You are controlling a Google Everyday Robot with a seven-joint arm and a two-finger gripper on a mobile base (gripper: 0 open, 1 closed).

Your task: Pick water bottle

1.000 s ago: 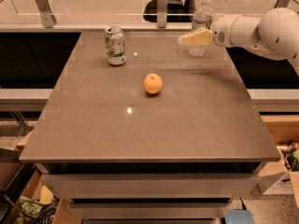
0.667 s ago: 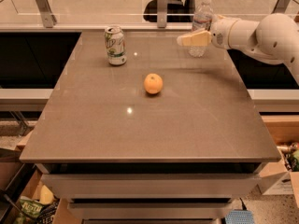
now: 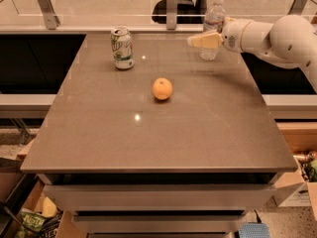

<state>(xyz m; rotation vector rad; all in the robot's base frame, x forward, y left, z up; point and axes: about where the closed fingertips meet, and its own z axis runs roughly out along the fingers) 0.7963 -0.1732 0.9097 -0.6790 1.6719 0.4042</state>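
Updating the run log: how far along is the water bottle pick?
Done: the approach. The end effector is at the water bottle, at the far right of the table. In hand: the grasp; whether it grips cannot be told. Left: the lift; the bottle stands upright on the table, not yet raised.

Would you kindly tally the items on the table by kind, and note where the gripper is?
Water bottle: 1
Soda can: 1
Orange: 1
Total: 3
The gripper is at the water bottle, near the far edge of the table.
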